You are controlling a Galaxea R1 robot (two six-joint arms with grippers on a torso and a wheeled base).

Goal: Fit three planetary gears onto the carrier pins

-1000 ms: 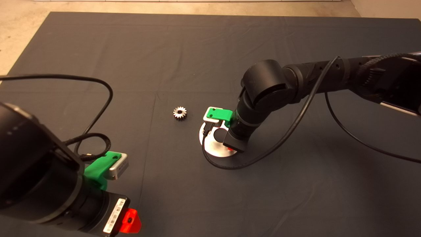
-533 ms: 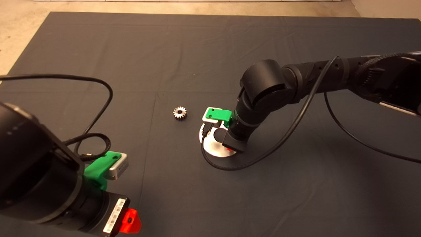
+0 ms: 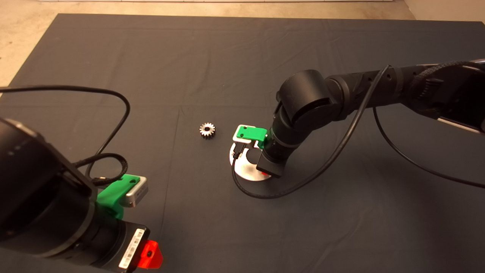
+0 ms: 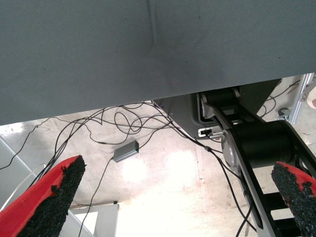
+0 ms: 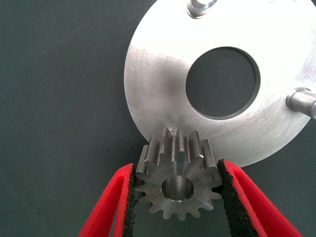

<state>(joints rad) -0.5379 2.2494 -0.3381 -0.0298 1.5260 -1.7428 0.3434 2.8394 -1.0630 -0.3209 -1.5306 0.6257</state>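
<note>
My right gripper (image 5: pixel 177 190) is shut on a silver planetary gear (image 5: pixel 177 180), holding it by its teeth at the rim of the round silver carrier disc (image 5: pixel 163 74). Two carrier pins (image 5: pixel 200 7) (image 5: pixel 300 100) stand beside the disc's central hole; any third is hidden by the gear. In the head view the right gripper (image 3: pixel 267 172) hangs over the disc (image 3: pixel 246 171) at mid-mat, and another gear (image 3: pixel 207 130) lies flat on the mat to the disc's left. The left gripper (image 3: pixel 151 254) waits at the lower left, its fingers (image 4: pixel 47 197) wide apart and empty.
The dark mat (image 3: pixel 189 57) covers the table. A black cable (image 3: pixel 265 191) loops above the mat just in front of the disc. The left wrist view shows the mat's edge, cables and a small grey box (image 4: pixel 126 150) on the floor.
The right gripper has shifted slightly toward the front over the disc. The loose gear and the left arm have not moved.
</note>
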